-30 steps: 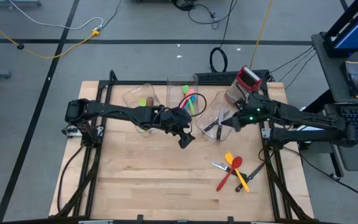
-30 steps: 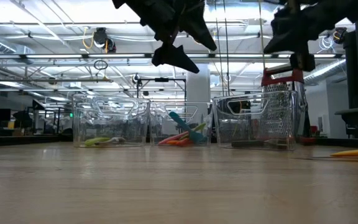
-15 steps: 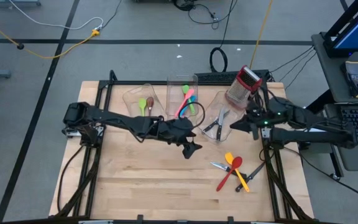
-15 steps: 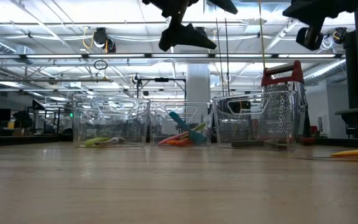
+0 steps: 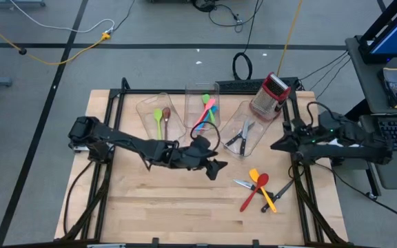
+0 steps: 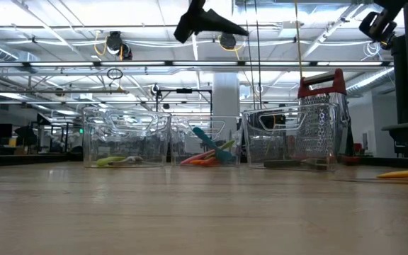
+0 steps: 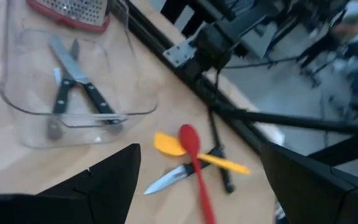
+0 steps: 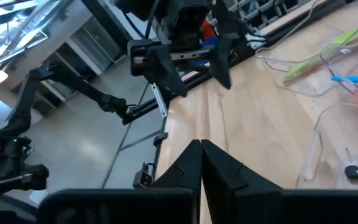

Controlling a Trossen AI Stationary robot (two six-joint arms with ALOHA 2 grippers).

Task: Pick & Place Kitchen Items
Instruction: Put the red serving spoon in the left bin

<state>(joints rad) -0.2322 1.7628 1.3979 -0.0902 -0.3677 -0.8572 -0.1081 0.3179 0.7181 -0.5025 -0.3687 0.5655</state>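
Observation:
Loose kitchen items lie on the table at the near right: a red spoon (image 5: 251, 195) (image 7: 195, 163), a yellow spatula (image 5: 261, 183) (image 7: 168, 144) and black-handled knives (image 5: 243, 184) (image 7: 171, 178). My left gripper (image 5: 216, 168) (image 7: 197, 186) hangs open above the table's middle, left of them and holding nothing. My right gripper (image 5: 276, 146) (image 8: 201, 163) is shut and empty, drawn back at the right edge. Three clear bins stand at the back. The left bin (image 5: 150, 109) holds green and brown spoons, the middle bin (image 5: 200, 91) holds coloured utensils, and the right bin (image 5: 252, 146) holds black-handled knives.
A red-topped metal grater (image 5: 270, 95) stands behind the right bin. Black frame rails (image 5: 302, 186) run along the table's left and right sides. Bare wood (image 5: 164, 200) lies near and left of the loose utensils.
My left gripper has swung toward the near edge and a little right, away from the bins and toward the loose utensils. It has risen and rolled and stays open. My right gripper has pulled back from over the right bin toward the table's right edge, still shut.

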